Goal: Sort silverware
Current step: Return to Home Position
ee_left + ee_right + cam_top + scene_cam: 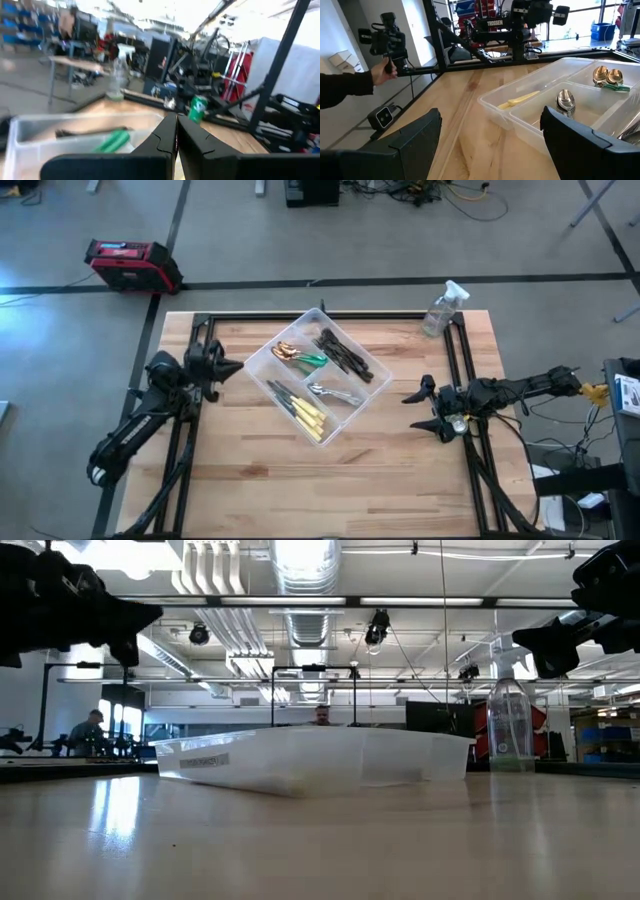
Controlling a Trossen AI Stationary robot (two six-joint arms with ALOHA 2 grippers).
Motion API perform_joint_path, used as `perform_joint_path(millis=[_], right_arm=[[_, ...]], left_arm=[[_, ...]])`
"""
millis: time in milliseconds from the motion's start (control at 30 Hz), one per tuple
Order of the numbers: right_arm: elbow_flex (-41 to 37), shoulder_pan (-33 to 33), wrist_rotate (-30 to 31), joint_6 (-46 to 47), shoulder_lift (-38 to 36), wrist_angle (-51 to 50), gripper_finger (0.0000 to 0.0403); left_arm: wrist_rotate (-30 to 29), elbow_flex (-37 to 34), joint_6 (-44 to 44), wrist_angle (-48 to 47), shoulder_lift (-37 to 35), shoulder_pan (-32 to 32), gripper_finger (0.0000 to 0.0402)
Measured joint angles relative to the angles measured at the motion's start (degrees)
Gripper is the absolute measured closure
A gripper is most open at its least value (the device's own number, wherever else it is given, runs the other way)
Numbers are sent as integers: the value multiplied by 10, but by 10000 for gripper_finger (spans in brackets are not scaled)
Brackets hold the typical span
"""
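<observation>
High view: all the silverware I can see is in the tray (283,336), mid-desk (250,480) and set diagonally between the arms. It holds yellow knives (305,412), silver spoons (330,392), gold spoons (288,352), green-handled pieces (313,361) and dark forks (342,352). I see nothing loose on the wood. The knives' long axis runs along their compartment, slanting toward the near right. Left arm (150,405) is off the tray's left corner, nearer the gold spoons. Right arm (510,390) is well right of it, nearer the dark forks and silver spoons and pointing at the tray. Low view: both arms hang above the desk, clear of the tray wall (310,760), with the spray bottle (510,725) behind right. Left wrist view: left jaws are pressed together with nothing in them. Tray is ahead, green can (197,107) beyond. Right wrist view: right jaws are spread wide and empty, and the knives lie ahead, handle ends toward me. A person's hand (382,72) is off the desk edge. My read: sorting's done, so the retreat is straight back, away from the tray.
</observation>
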Motion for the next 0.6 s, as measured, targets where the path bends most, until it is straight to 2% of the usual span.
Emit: perform_joint_path(millis=[167, 600], right_arm=[[0, 0, 0, 0, 0, 0, 89], [0, 0, 0, 0, 0, 0, 89]], left_arm=[[-39, 0, 24, 64, 1, -68, 402], [-134, 0, 119, 60, 25, -265, 402]])
